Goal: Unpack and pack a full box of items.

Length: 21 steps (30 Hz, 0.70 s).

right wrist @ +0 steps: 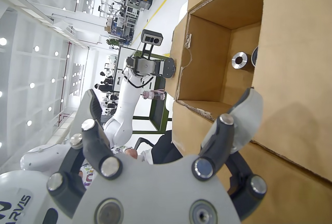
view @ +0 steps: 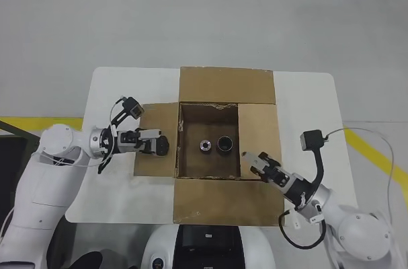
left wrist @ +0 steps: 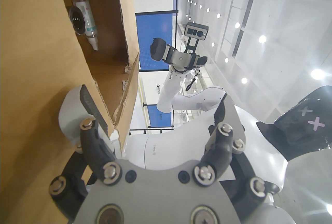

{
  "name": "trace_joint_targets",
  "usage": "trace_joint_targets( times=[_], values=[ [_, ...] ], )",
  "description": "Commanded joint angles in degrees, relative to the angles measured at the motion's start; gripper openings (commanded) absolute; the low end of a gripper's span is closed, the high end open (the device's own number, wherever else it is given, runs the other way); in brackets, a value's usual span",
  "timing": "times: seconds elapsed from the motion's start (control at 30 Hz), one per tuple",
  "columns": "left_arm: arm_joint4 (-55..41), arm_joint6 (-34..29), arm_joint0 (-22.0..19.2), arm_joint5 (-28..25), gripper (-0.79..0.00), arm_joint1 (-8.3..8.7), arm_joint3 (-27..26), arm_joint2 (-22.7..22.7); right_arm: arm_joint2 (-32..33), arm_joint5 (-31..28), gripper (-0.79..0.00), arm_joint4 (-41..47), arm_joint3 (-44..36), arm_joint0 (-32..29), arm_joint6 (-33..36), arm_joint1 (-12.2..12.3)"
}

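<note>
An open cardboard box (view: pixel 208 128) stands mid-table with all flaps spread. Two round items stand inside it: a silver-topped cylinder (view: pixel 206 145) (right wrist: pixel 240 60) and a dark-rimmed one (view: pixel 224 144) (right wrist: pixel 255 56), the latter half hidden behind a flap in the right wrist view. The left wrist view shows a dark round rim (left wrist: pixel 77 20) against a clear bottle (left wrist: pixel 89 21) in the box. My left gripper (view: pixel 161 146) (left wrist: pixel 155 105) is open over the left flap, one finger (left wrist: pixel 88 103) at the flap's edge. My right gripper (view: pixel 257 163) (right wrist: pixel 170 103) is open and holds nothing, above the box's near right corner.
The white table (view: pixel 116 87) has bare room left and right of the box flaps. The far flap (view: pixel 226 85) and near flap (view: pixel 220 200) lie flat. A yellow floor line (view: pixel 365 144) runs beyond the table's right side.
</note>
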Motion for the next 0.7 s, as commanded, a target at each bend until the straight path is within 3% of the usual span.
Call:
trace_joint_targets(
  times=[0.0, 0.43, 0.67],
  values=[
    [-0.43, 0.64, -1.72, 0.00, 0.000, -0.23, 0.26, 0.64, 0.85, -0.94, 0.000, 0.52, 0.00, -0.71, -0.20, 0.12],
    [1.28, 7.04, -13.24, -3.11, 0.000, -4.07, 2.75, 14.29, 8.66, -6.96, 0.000, 6.10, 0.00, -7.06, 0.97, 0.91],
    [1.41, 12.98, -17.91, -2.33, 0.000, -6.74, 5.13, 21.07, 7.51, -12.36, 0.000, 7.93, 0.00, -8.62, 0.56, 1.06]
  ],
)
